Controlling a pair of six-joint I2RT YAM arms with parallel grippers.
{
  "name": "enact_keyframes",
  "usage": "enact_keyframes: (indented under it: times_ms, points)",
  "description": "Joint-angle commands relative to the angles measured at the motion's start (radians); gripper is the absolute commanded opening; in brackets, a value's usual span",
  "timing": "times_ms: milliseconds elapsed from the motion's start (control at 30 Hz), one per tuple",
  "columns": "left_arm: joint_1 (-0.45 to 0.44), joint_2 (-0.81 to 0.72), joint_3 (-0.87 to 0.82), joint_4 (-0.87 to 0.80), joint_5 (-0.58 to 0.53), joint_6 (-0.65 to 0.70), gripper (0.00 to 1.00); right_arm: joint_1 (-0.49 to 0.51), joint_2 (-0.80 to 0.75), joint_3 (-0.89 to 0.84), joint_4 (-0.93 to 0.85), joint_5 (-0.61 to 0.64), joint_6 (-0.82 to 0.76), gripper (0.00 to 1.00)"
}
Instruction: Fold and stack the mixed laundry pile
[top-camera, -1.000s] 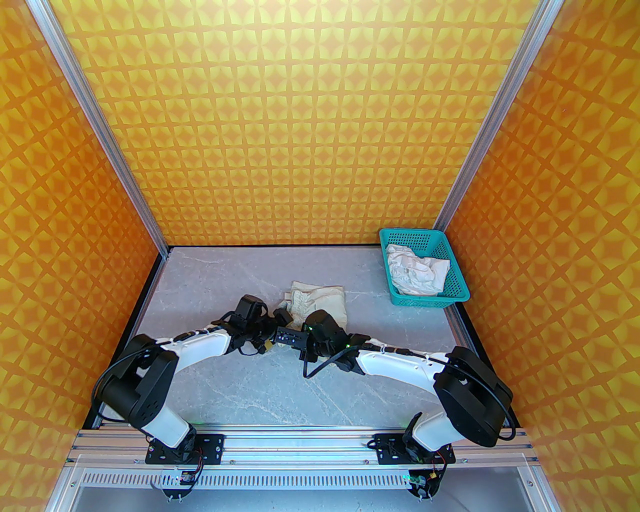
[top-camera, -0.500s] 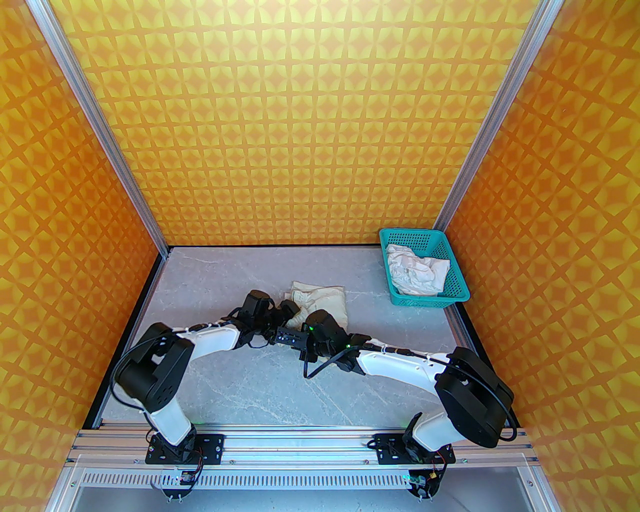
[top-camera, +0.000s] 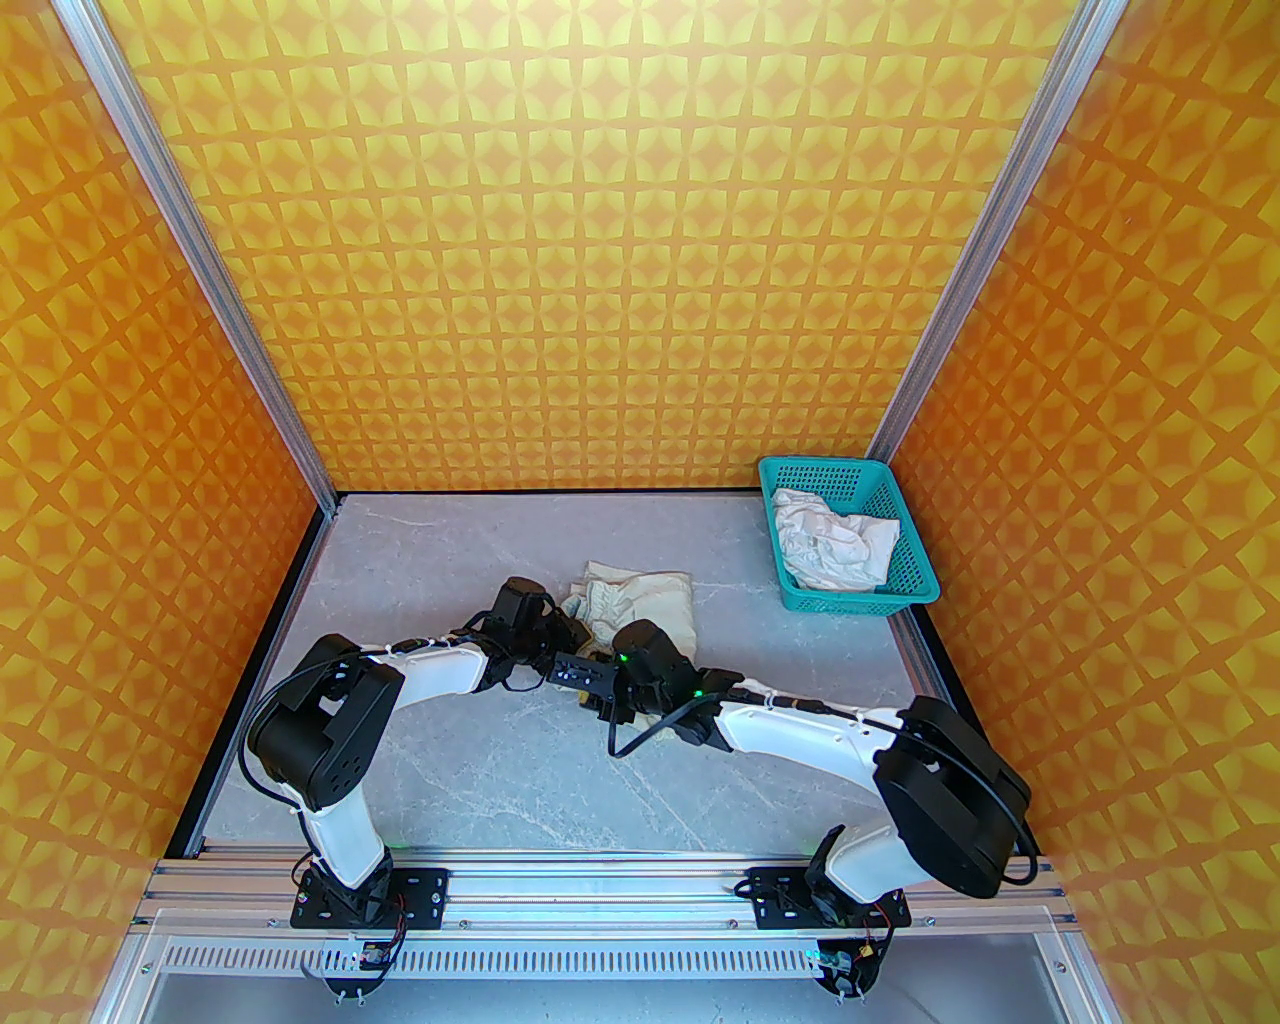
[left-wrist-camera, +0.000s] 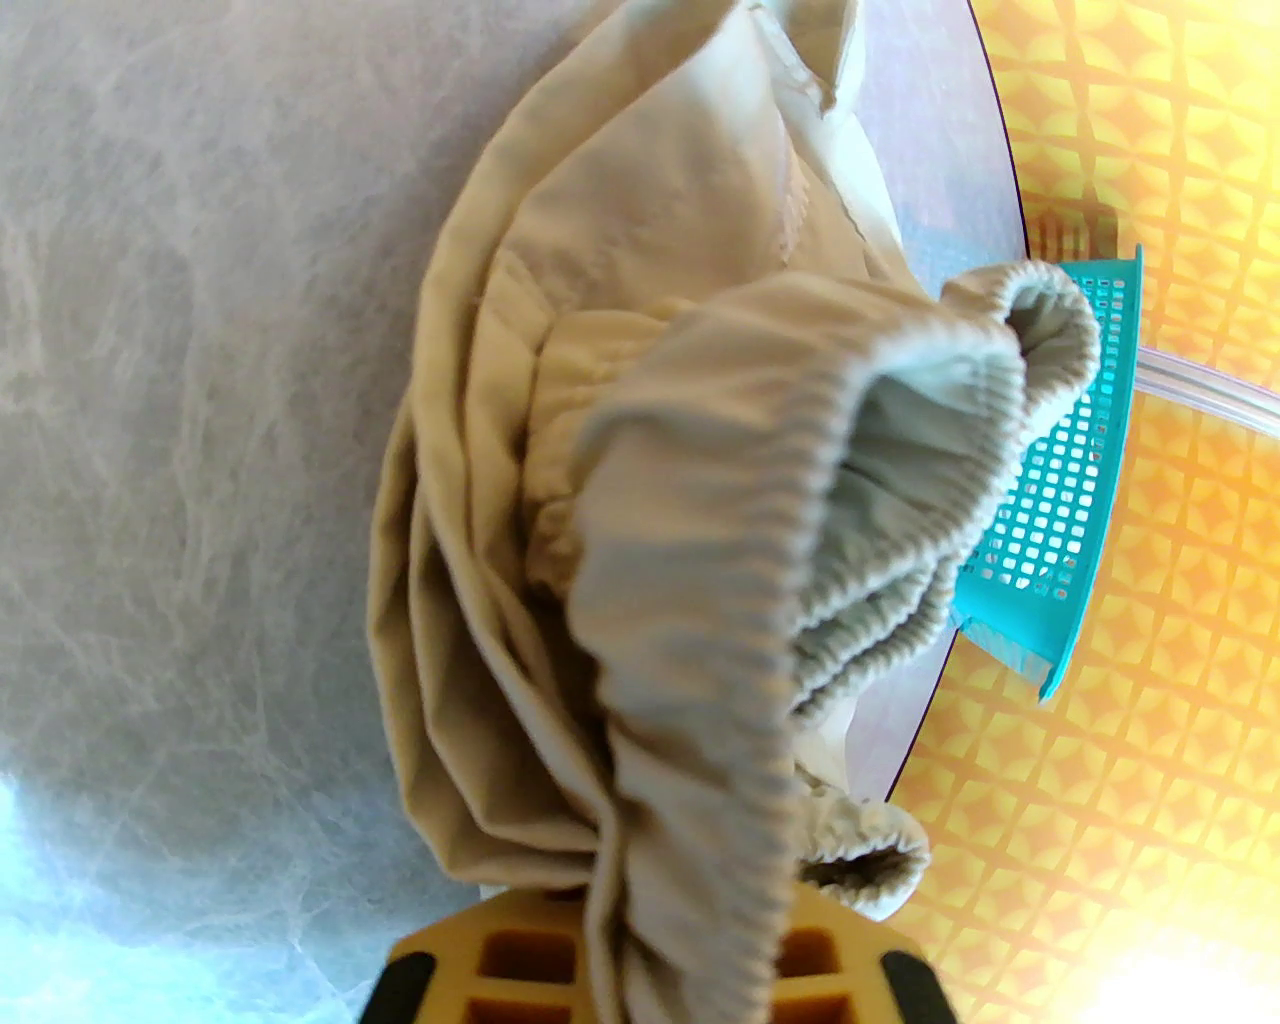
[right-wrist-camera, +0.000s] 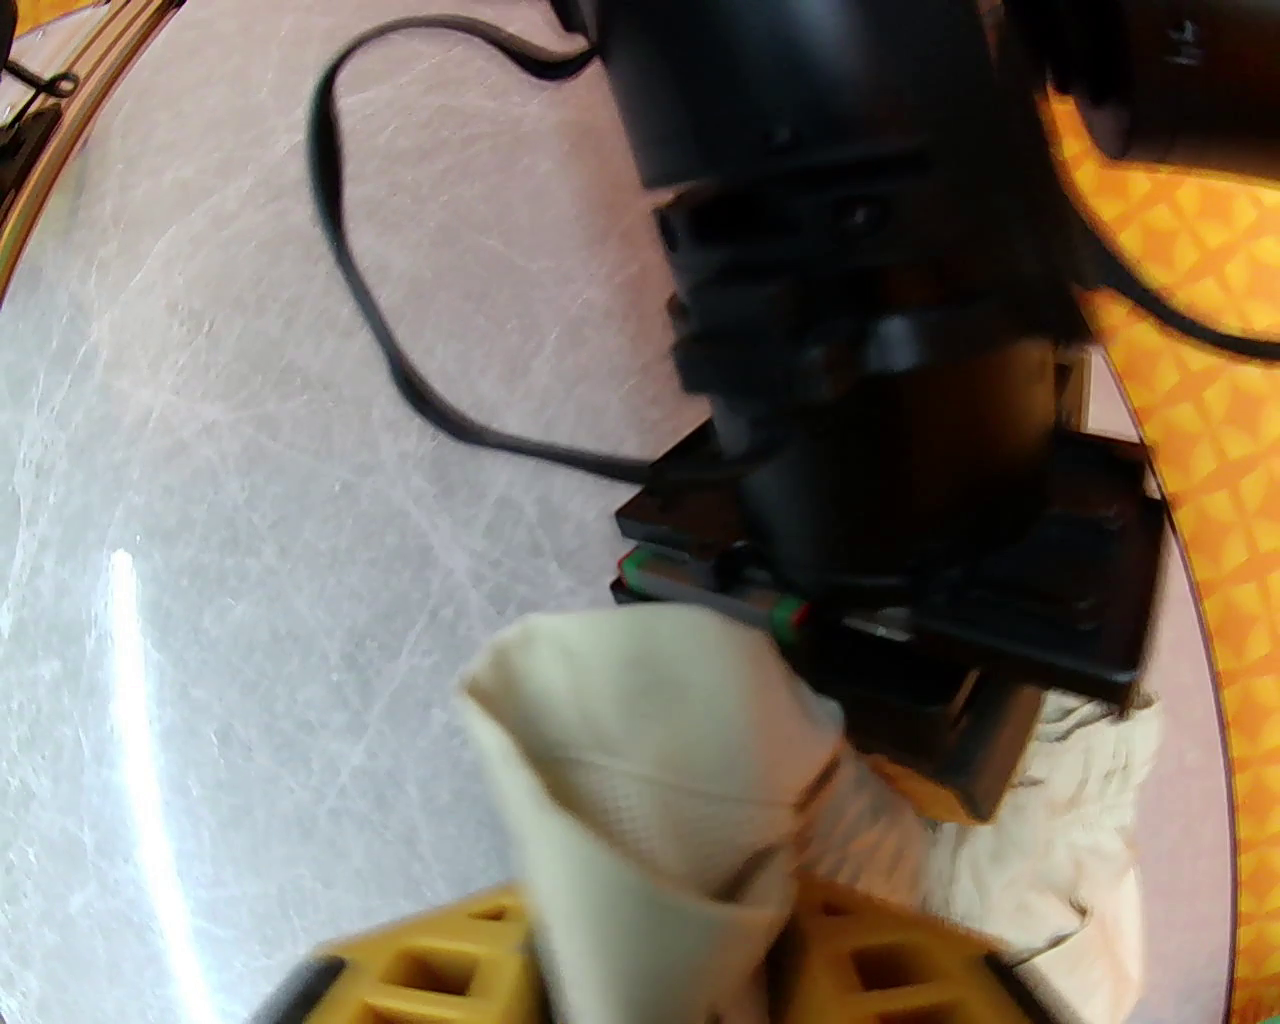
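A teal mesh basket stands at the far right corner of the grey marbled table. Orange patterned walls enclose three sides, joined by aluminium corner posts.

The left arm has been swung inward from the left edge of the bench, and its elbow has been carried farther from the near edge. The left gripper has been brought up to the left side of the beige-cream piece and clamped on the gathered elastic band. That side has been bunched and drawn slightly leftward. The right arm has been kept almost still.
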Motion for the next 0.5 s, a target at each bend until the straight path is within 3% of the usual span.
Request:
enact_keyframes:
  times_ms: [0, 100, 267, 367, 467]
  points:
    - [-0.002, -0.023, -0.017, 0.097, -0.026, 0.045, 0.00, -0.005, -0.093, -0.030, 0.040, 0.026, 0.105, 0.61]
    - [0.007, -0.030, -0.022, 0.103, -0.031, 0.105, 0.00, -0.005, -0.192, -0.083, 0.034, 0.026, 0.186, 0.74]
    - [0.046, -0.048, -0.051, 0.118, -0.024, 0.196, 0.00, -0.014, -0.338, -0.102, -0.033, 0.130, 0.345, 0.82]
    - [0.111, -0.074, -0.087, 0.113, -0.017, 0.270, 0.00, -0.044, -0.380, -0.085, -0.076, 0.197, 0.416, 0.84]
    - [0.217, -0.088, -0.083, 0.070, 0.060, 0.387, 0.00, -0.102, -0.388, -0.049, -0.123, 0.242, 0.479, 0.86]
